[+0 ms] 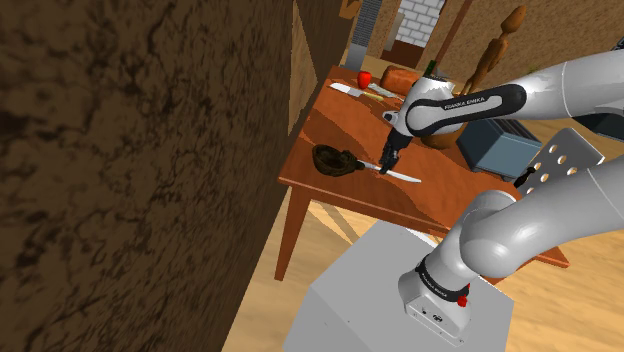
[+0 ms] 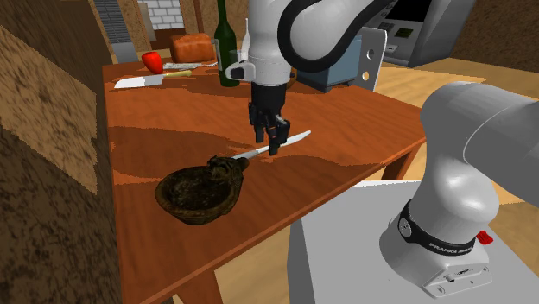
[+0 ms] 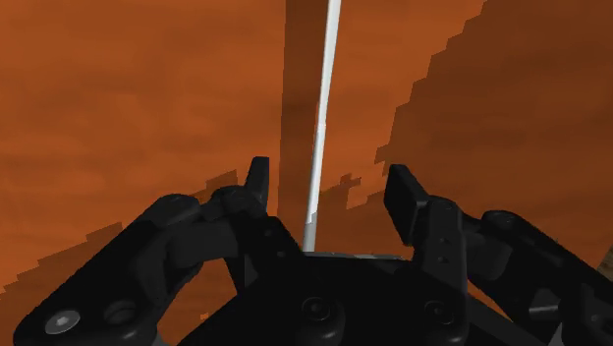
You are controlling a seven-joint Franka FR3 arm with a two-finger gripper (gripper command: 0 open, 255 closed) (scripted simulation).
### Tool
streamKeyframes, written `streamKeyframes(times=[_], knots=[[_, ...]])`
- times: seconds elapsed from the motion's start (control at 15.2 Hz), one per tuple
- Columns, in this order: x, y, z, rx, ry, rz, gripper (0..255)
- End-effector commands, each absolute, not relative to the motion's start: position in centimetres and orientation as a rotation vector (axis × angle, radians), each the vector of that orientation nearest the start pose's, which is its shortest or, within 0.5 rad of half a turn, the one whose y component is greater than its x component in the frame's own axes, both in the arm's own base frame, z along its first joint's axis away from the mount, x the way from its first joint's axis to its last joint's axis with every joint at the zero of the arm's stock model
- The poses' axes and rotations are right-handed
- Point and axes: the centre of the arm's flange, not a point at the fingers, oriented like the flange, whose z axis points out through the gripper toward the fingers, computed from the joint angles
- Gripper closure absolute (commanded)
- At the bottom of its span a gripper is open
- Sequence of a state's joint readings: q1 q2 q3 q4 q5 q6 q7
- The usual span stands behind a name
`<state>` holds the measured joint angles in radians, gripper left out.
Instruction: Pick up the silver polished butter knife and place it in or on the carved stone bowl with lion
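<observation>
In the middle of the second exterior view, the open pincer (image 2: 267,143) straddles the knife (image 2: 294,138) on the tabletop (image 2: 173,112) without touching it. The bowl (image 2: 199,192) sits lower left.

Knife (image 3: 321,118), wrist view: far end cut off at the picture's edge; near end hidden under the tool (image 3: 328,175). Second exterior view: short stretch at mid-length hidden behind a finger (image 2: 275,136).
Bowl (image 1: 333,160), shoulder view: carving too small to tell.
Bottle (image 2: 227,52), second exterior view: top cut off at the edge.
Table (image 1: 340,125), shoulder view's right: hidden behind the arm (image 1: 470,105).
</observation>
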<state>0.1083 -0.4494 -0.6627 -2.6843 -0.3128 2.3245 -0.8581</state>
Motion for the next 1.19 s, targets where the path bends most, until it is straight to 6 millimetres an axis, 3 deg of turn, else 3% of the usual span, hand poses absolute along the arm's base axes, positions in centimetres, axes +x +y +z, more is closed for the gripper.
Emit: streamKeyframes(times=[0.0, 0.53, 1.12], knots=[[33.7, -19.8, 34.8, -3.005, -0.872, -0.079, 255], [33.7, -19.8, 34.8, -3.005, -0.872, -0.079, 255], [33.8, -19.8, 39.6, -3.005, -0.872, -0.080, 255]])
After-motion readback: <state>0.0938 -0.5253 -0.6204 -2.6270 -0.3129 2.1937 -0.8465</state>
